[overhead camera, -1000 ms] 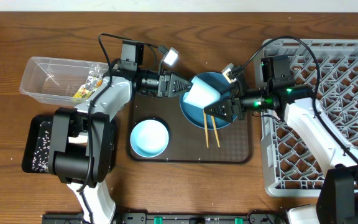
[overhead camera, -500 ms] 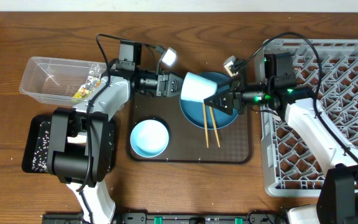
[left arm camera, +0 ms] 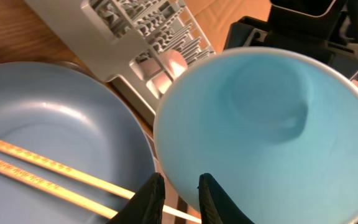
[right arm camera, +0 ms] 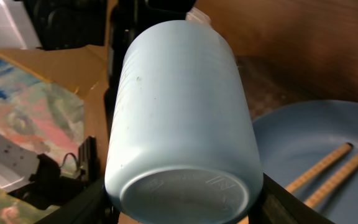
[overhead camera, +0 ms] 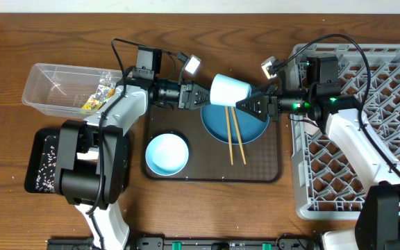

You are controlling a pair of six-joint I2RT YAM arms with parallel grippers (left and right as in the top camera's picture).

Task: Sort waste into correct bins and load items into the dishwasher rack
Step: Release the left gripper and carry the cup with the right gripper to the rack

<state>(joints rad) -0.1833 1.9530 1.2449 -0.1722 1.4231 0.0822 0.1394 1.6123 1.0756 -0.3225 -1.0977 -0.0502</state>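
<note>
A light blue cup [overhead camera: 229,90] hangs on its side above the far rim of the large blue plate [overhead camera: 252,128], held by its base only. My left gripper [overhead camera: 205,97] has the cup's rim between its fingers [left arm camera: 178,190], one finger inside the mouth [left arm camera: 272,124]. My right gripper [overhead camera: 246,104] clasps the cup's base [right arm camera: 179,106] with a finger on each side [right arm camera: 182,202]. Two wooden chopsticks [overhead camera: 235,139] lie on the plate. A light blue bowl [overhead camera: 167,154] sits on the tray's left. The grey rack [overhead camera: 367,139] stands at the right. The pink cup shows through the rack; the carrot and tissue are out of view.
The dark brown serving tray [overhead camera: 269,170] carries the plate and bowl. A clear tub [overhead camera: 54,87] at the far left holds a yellow-green wrapper [overhead camera: 94,102]. A black tray [overhead camera: 44,160] with white rice grains sits below it. Cables trail from both wrists.
The cup has risen and shifted right and toward the back. My right gripper came up from beside it and closed round its base. My left gripper barely moved, still at the rim.
</note>
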